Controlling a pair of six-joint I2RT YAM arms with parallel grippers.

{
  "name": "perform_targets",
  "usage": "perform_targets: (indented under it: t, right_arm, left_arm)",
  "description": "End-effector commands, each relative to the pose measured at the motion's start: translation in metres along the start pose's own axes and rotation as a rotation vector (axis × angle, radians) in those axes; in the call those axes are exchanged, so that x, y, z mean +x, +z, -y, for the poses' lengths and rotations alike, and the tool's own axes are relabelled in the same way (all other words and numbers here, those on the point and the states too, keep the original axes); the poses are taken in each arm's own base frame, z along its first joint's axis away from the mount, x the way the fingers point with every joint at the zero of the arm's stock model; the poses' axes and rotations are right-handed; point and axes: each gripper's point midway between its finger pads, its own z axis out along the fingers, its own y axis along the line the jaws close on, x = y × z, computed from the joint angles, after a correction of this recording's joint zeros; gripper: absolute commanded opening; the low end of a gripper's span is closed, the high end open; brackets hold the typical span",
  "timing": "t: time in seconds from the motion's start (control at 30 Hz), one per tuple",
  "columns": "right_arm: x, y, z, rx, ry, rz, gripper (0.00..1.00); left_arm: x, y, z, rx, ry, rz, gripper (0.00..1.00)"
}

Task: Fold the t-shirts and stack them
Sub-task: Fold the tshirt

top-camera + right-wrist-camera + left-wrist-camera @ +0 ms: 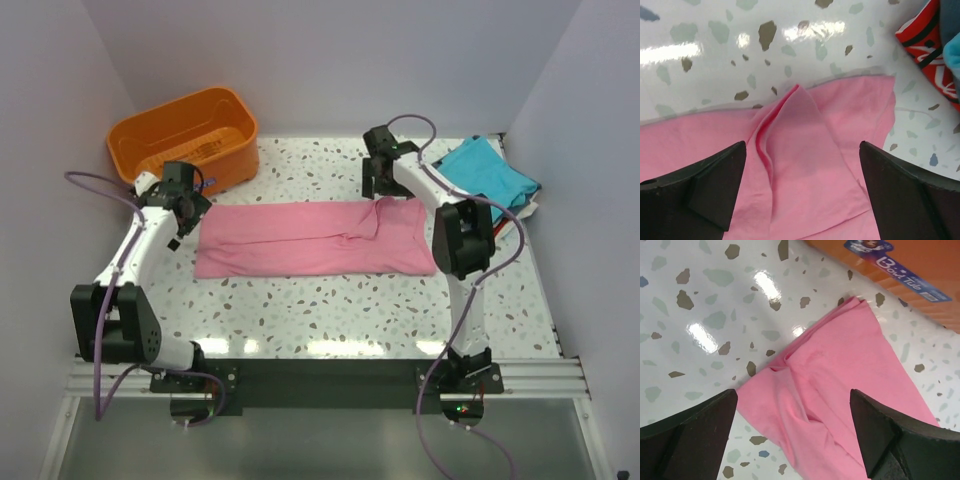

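Note:
A pink t-shirt [315,238] lies folded into a long band across the middle of the table. My left gripper [188,215] hovers over its left end, open, with pink cloth [840,390] lying loose well below the fingers [690,435]. Over the shirt's far right part is my right gripper [378,190], also open, its fingers [912,195] either side of a raised crease in the cloth [790,150] and holding nothing. At the back right sits a pile of folded t-shirts, a teal one [490,170] on top and a red one [930,45] under it.
An orange plastic basket [185,135] stands at the back left, close behind my left gripper; its wall [900,265] fills the top right of the left wrist view. Grey walls close in the speckled table [320,310] on three sides.

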Motion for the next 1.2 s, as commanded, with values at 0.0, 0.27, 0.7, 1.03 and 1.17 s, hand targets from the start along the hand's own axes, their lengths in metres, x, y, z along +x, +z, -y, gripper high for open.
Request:
perform_targets:
  t: [0.0,0.27,0.7,1.03,1.17]
  right_arm:
    - [0.007,-0.049,-0.002,-0.167,0.066,0.011,0.99]
    - [0.073,-0.073,-0.049,-0.548,0.129,-0.097,0.99]
    - [0.081,-0.052,-0.083,-0.645,0.142,-0.173,0.99]
    - [0.067,-0.062,-0.118,-0.769,0.176,-0.173,0.99]
    - [0.049,-0.054,-0.134,-0.774,0.239,-0.162,0.99]
  left_arm:
    - [-0.01,-0.02,-0.001,0.069,0.054,0.018,1.0]
    - [0.042,-0.018,-0.029,0.158,0.16,-0.091,1.0]
    - [0.05,-0.02,-0.057,0.118,0.168,-0.065,1.0]
    - [0.051,-0.016,-0.063,0.083,0.177,-0.066,1.0]
    - [0.054,-0.014,-0.063,0.082,0.184,-0.075,1.0]
